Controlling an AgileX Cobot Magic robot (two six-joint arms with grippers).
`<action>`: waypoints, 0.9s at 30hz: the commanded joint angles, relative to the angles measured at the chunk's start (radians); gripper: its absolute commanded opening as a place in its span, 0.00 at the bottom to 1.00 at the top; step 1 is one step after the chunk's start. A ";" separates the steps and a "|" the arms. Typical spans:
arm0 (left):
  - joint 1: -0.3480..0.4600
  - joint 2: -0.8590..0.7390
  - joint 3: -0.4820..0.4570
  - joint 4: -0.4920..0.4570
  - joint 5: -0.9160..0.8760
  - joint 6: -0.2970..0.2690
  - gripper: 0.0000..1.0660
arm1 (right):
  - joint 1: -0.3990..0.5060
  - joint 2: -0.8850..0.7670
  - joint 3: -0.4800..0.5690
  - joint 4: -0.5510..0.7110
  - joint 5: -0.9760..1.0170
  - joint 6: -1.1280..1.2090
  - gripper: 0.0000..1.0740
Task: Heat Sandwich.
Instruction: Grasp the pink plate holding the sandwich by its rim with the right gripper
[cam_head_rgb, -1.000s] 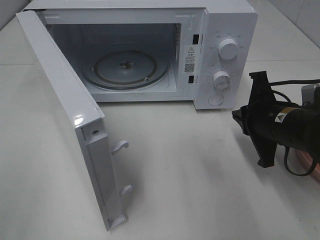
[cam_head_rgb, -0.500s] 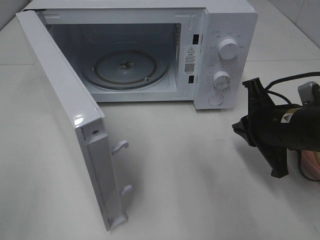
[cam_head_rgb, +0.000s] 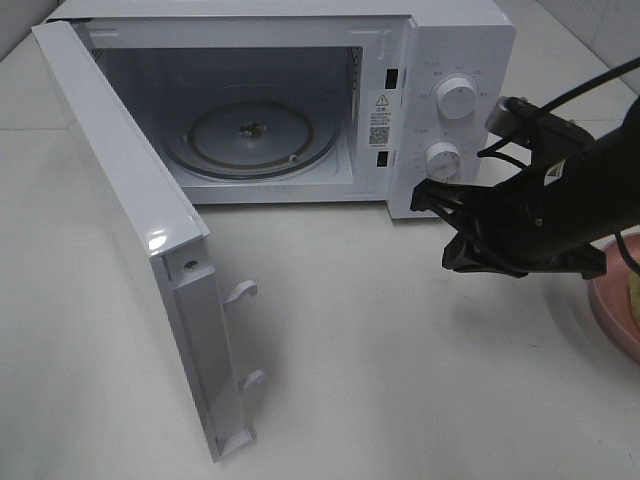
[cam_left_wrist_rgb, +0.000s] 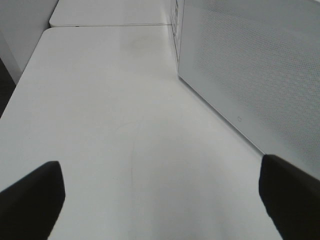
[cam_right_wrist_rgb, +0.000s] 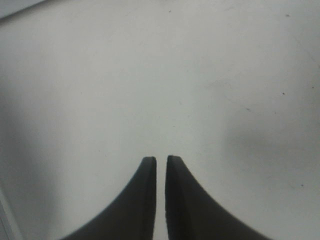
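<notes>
L gripper (cam_left_wrist_rgb: 160, 197) spread wide; R gripper (cam_right_wrist_rgb: 160, 165) tapered tips nearly together. Round glass turntable (cam_head_rgb: 250, 135).

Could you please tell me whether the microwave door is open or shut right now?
Open: the door is swung wide to the side, exposing the bare glass turntable inside.

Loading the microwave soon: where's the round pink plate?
In the exterior high view, the round pink plate lies on the white table at the picture's far right edge, partly cut off, beneath the black robot arm.

Microwave (cam_head_rgb: 455, 40) on table (cam_head_rgb: 380, 380), door (cam_head_rgb: 120, 200) swung open; pink plate (cam_head_rgb: 610, 320) beside
</notes>
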 joint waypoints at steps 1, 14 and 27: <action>-0.004 -0.026 0.003 -0.003 -0.008 -0.001 0.97 | -0.005 -0.012 -0.075 -0.044 0.184 -0.236 0.12; -0.004 -0.026 0.003 -0.003 -0.008 -0.001 0.97 | -0.039 -0.015 -0.239 -0.369 0.581 -0.291 0.17; -0.004 -0.026 0.003 -0.003 -0.008 -0.001 0.97 | -0.290 -0.015 -0.250 -0.378 0.657 -0.302 0.25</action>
